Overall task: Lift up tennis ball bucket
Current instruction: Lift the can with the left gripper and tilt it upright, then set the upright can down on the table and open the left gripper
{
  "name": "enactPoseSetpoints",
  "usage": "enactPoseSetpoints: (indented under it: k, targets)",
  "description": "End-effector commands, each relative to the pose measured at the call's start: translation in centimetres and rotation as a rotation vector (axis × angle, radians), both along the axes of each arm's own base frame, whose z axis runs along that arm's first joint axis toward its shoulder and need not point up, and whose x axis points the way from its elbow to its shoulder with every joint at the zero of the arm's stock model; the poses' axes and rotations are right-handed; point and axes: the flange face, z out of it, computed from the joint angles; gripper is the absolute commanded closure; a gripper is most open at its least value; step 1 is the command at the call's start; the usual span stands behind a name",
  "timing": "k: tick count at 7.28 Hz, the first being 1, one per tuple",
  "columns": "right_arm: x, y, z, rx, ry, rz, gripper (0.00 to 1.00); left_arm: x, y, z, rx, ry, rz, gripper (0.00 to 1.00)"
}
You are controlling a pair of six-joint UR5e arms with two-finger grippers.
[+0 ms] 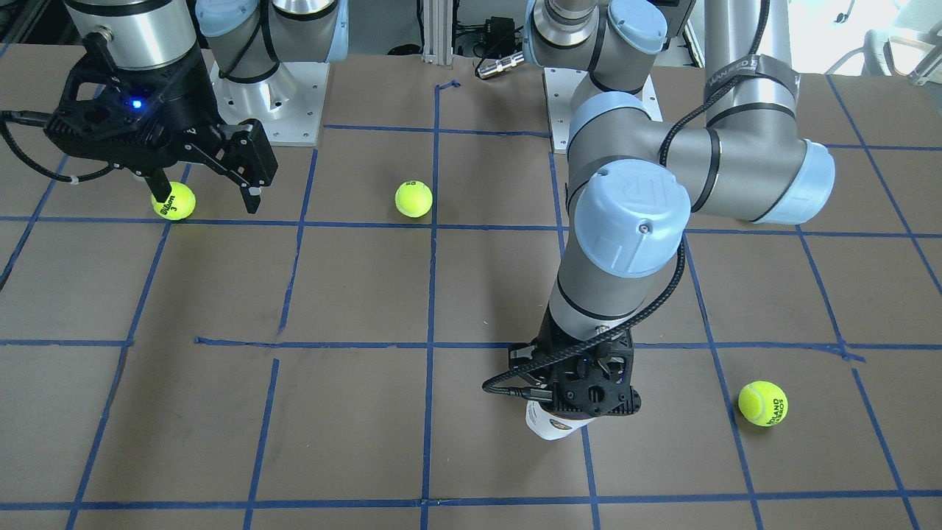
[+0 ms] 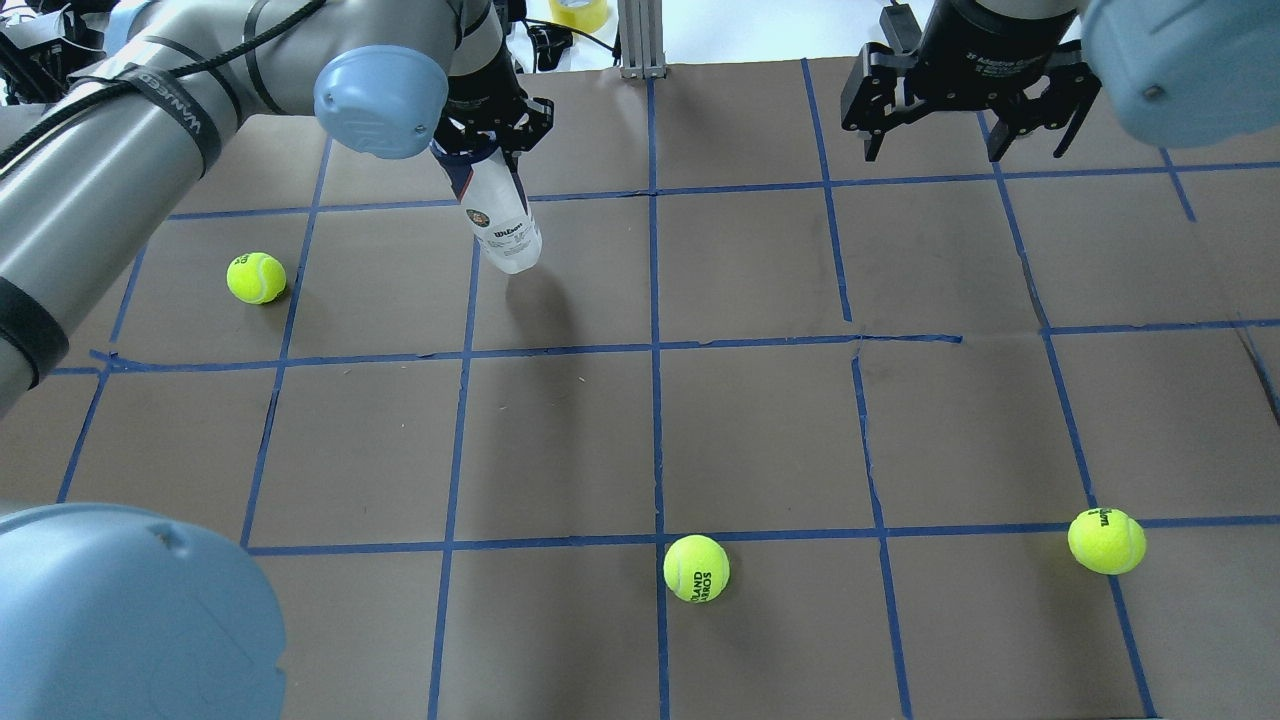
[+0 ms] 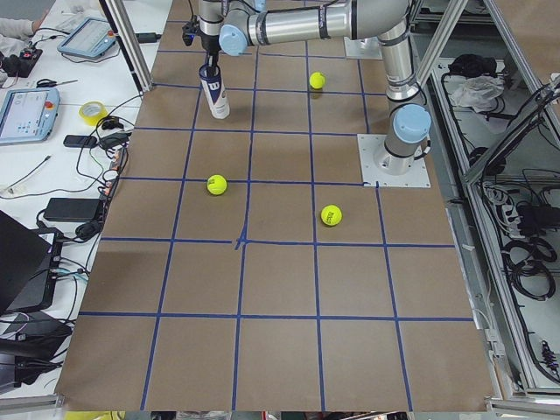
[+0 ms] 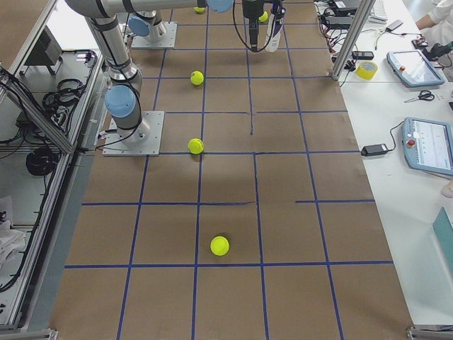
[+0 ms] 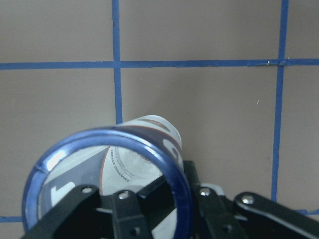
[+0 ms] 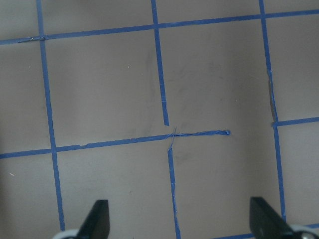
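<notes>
Tube (image 2: 500,228) is hanging just above the table (image 2: 760,420), the left gripper (image 2: 487,140) clamping its blue rim, the right gripper (image 1: 206,193) idling open; lifting straight and slowly is looking wisest against slipping.

Five tennis balls (image 2: 696,568) well apart on table (image 2: 760,430), nearest ball (image 2: 256,277) well aside of tennis ball bucket (image 2: 500,225), wide lanes between, left arm (image 2: 100,170) overhanging that corner.
</notes>
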Motion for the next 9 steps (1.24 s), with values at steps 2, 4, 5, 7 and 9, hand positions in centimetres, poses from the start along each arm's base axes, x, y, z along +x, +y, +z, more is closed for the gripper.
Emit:
enactPoseSetpoints:
  k: [2, 4, 5, 7, 9]
  targets:
    - [0.0, 0.0, -0.1, 0.001, 0.001, 0.000, 0.00, -1.8, 0.2, -1.8, 0.017, -0.003, -0.019, 1.00]
    - [0.0, 0.0, -0.1, 0.003, 0.001, 0.000, 0.00, -2.4, 0.3, -2.3, 0.024, -0.005, -0.027, 1.00]
    - [0.0, 0.0, -0.2, 0.004, 0.002, 0.000, 0.00, -2.6, 0.4, -2.2, 0.023, -0.003, -0.024, 0.53]
    - [0.0, 0.1, -0.2, 0.006, 0.002, 0.000, 0.00, -3.0, 0.7, -1.8, 0.017, -0.009, -0.007, 0.00]
    - [0.0, 0.1, -0.2, 0.006, 0.000, 0.000, 0.00, -3.0, 1.5, 1.0, -0.012, 0.005, -0.013, 0.00]
